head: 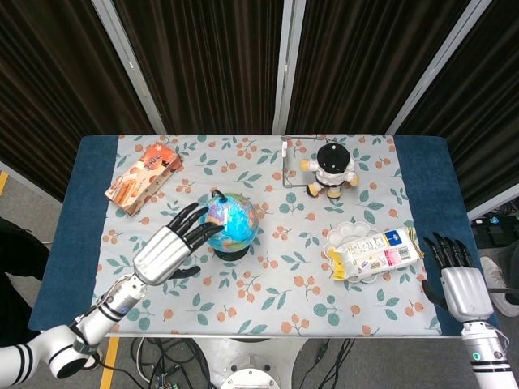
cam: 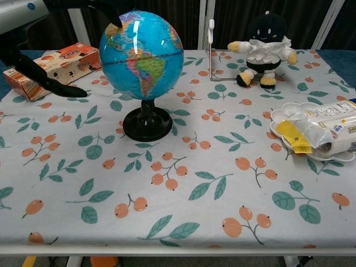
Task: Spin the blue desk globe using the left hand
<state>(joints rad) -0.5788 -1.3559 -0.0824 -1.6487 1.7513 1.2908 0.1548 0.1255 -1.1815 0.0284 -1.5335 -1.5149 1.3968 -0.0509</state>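
Note:
The blue desk globe (head: 230, 222) (cam: 142, 54) stands upright on its black round base (cam: 147, 123) near the middle of the floral tablecloth. My left hand (head: 169, 245) hovers at the globe's left side with its fingers spread, and the black fingertips (head: 208, 229) touch the sphere's upper left. In the chest view the dark fingers (cam: 114, 12) and part of the white arm show at the top left. My right hand (head: 454, 274) hovers at the table's right edge near the front, fingers apart and holding nothing.
An orange snack box (head: 143, 177) lies at the back left. A black and white plush toy (head: 331, 168) sits at the back beside a small metal stand (head: 285, 162). A white dish with a wrapped packet (head: 373, 250) lies on the right.

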